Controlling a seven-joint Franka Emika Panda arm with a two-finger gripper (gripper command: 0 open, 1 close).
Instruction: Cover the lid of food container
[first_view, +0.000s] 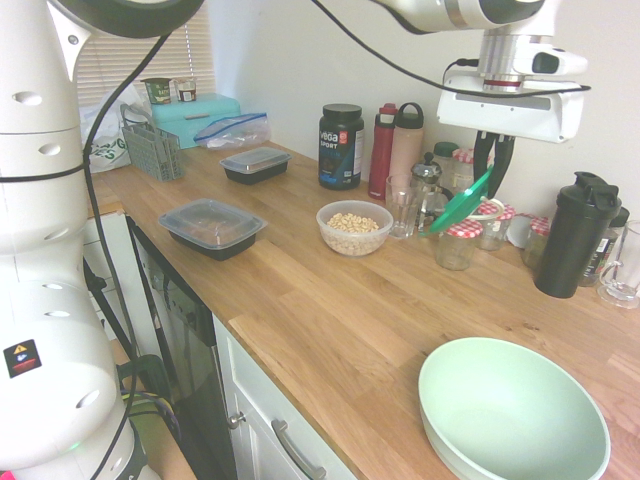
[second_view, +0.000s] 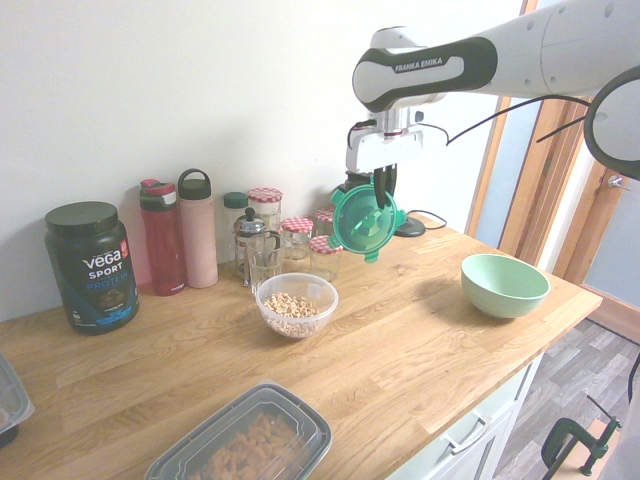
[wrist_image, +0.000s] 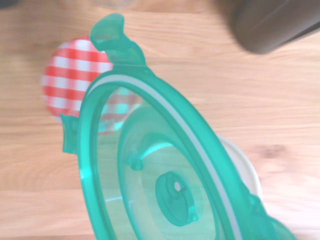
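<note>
So there's a long wooden counter (first_view: 330, 310), and the arm (second_view: 470, 60) reaches in over the back of it, up high.

Biggest loose thing is the pale green bowl (first_view: 512, 412) at the near corner in the first exterior view, well apart from everything else. Then two black trays (first_view: 211, 228) with clear lids toward the other end, one closer to the wall (first_view: 255, 164). A black tub (second_view: 91, 265) stands by the wall with a red bottle (second_view: 164, 237) and a pink bottle (second_view: 198, 228) right beside it. A black shaker (first_view: 573, 235) sits further along the wall.

The gripper (second_view: 381, 196) points straight down, fingers pinched on the rim of the lid (second_view: 363, 222). The lid hangs in the air, tilted steeply, almost on edge, above the cluster of red-checked jars (first_view: 458, 243). In the wrist view it fills most of the frame (wrist_image: 165, 175), with one jar top (wrist_image: 80, 82) blurry behind it.

The container (second_view: 296, 303) is the clear bowl out in front of the glass (second_view: 265, 262) and French press (second_view: 248, 240), sitting open with some beige bits inside. It's near the lid but off to one side of it, not underneath, and nothing's touching it.
</note>
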